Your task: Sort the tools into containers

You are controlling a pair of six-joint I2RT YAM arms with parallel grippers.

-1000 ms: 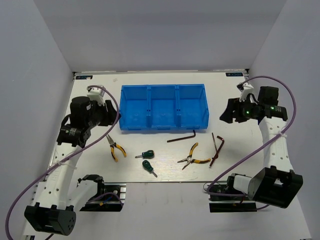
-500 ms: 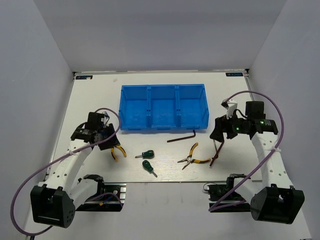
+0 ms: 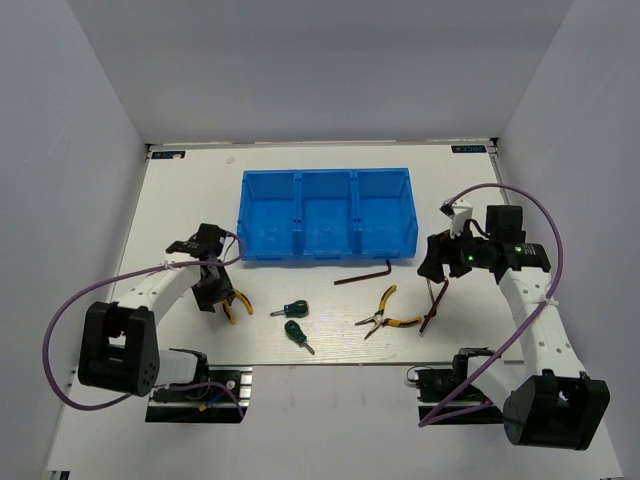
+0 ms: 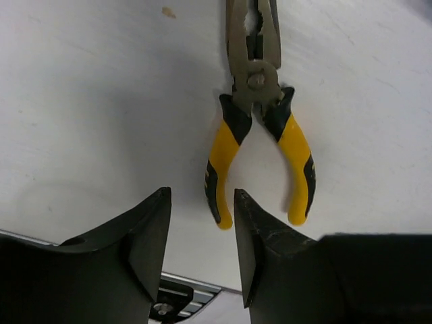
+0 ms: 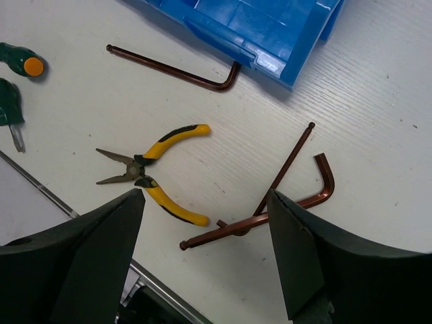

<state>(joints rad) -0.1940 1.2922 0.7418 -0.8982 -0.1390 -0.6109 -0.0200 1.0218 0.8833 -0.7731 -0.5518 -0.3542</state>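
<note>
The blue bin [image 3: 327, 251] with its three containers stands mid-table. Yellow-handled pliers [image 4: 260, 108] lie just ahead of my left gripper [image 4: 201, 196], which hangs open low over the table; one handle tip reaches between its fingers, untouched. From above, that gripper [image 3: 213, 293] is beside these pliers [image 3: 236, 304]. My right gripper [image 5: 206, 196] is wide open above two crossed hex keys [image 5: 277, 196], with the second pliers [image 5: 150, 170] to their left. A third hex key [image 3: 364, 276] lies by the bin, and two green screwdrivers [image 3: 290, 309] [image 3: 298, 334] lie between the arms.
Purple cables loop from both arms. A metal rail [image 4: 177, 289] runs along the table's near edge, close behind the left fingers. White walls close in the table on the left, the right and at the back. The bin's corner [image 5: 283, 64] is near the right gripper.
Both arms have come down from beside the bin to the tools near the front. The left gripper's jaws have narrowed as it reached its pliers; the right sank over the crossed hex keys.
</note>
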